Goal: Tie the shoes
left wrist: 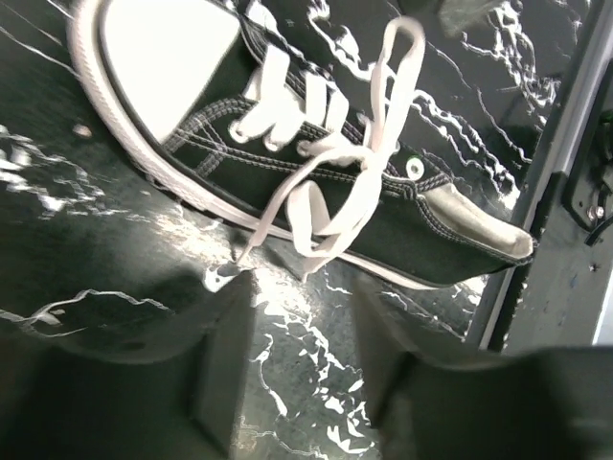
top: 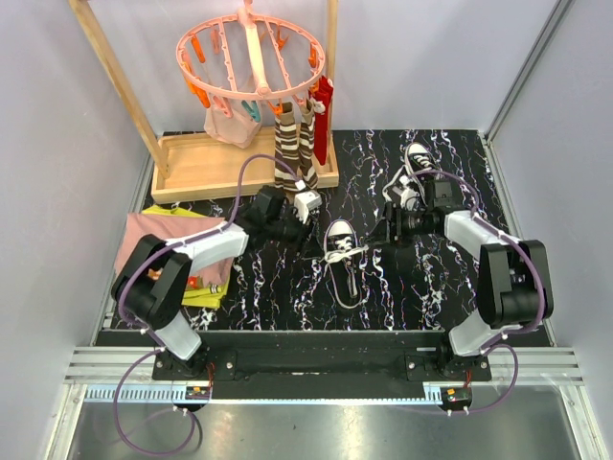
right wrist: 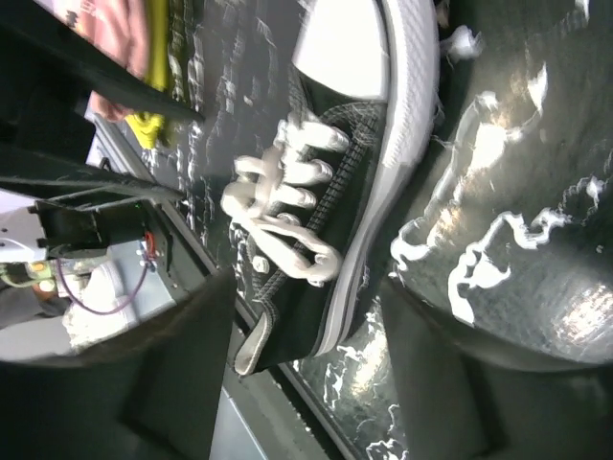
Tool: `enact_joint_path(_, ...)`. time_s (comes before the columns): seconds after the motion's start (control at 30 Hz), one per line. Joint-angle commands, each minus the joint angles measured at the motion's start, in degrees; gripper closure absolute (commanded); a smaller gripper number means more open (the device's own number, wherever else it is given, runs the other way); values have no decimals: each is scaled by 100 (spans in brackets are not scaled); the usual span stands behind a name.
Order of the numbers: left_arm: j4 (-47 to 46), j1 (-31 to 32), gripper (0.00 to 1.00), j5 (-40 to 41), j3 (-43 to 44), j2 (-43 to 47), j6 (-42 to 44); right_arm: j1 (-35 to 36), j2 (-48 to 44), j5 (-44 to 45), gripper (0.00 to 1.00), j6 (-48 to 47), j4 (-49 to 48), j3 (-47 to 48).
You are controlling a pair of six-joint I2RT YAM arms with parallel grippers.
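Both of your grippers stand open, with nothing between the fingers. Your left gripper (left wrist: 306, 335) sits low over the black marbled mat (top: 239, 278), jaws parted and bare mat showing in the gap. Just ahead of it lies the middle sneaker (top: 342, 251), near the fingertips but apart from them. Your right gripper (right wrist: 306, 364) faces the same sneaker from the other side, jaws spread and likewise clear of it.

That sneaker rests on its sole near the centre of the mat, between your two grippers, with its white toe cap pointing away from the arm bases. Its white laces (left wrist: 359, 182) are tied in a bow. A loop stands up from the eyelets, and the ends spill over the shoe's side onto the mat.

The second sneaker (top: 415, 165) lies at the far right of the mat, just behind your right arm's wrist and partly hidden by it.

Farther back, striped socks (top: 287, 153) hang from a round peg hanger (top: 251, 53) on a wooden stand (top: 206, 168). Pink and yellow cloths (top: 158, 230) lie at the mat's left edge, under your left arm.
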State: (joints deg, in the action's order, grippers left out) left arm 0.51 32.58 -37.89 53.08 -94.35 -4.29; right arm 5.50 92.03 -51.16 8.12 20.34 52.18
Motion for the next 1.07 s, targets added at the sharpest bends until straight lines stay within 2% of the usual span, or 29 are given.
enact_joint_path(0.0,440,-41,41,414,773,950,534,-49,-895,-141,23,-161,92,661)
enact_joint_path(0.03,641,-145,39,457,818,1110,605,-57,-1036,16,19,-249,171,749)
enact_joint_path(0.07,730,-207,34,501,905,1251,631,-58,-1160,96,10,-423,346,897)
enact_joint_path(0.1,879,-286,12,458,976,1496,649,-58,-1378,167,7,-512,426,977)
enact_joint_path(0.13,1254,-444,1,406,1046,1602,675,-66,-1494,289,5,-574,523,1082)
enact_joint_path(0.2,1947,-681,1,440,1309,1848,702,-75,-1757,448,0,-732,787,1171)
enact_joint_path(0.33,3435,-1121,1,1027,2047,1920,702,-119,-2057,1054,0,-1022,1331,1355)
enact_joint_path(0.4,4040,-1524,1,1055,2285,2007,737,-189,-2188,1369,0,-1075,1507,1391)
enact_joint_path(0.5,4482,-2051,1,766,2190,2296,1036,-242,-2286,1791,0,-1155,1938,1409)
enact_joint_path(0.6,4493,-2334,1,993,1707,2691,931,-251,-2443,1968,0,-1199,2255,1242)
enact_joint_path(0.77,4361,-2396,1,1582,899,3132,834,-251,-2751,2031,0,-936,2299,671)
enact_joint_path(1.03,3939,-2432,1,2039,238,3493,475,-251,-2480,2303,0,-654,2176,486)
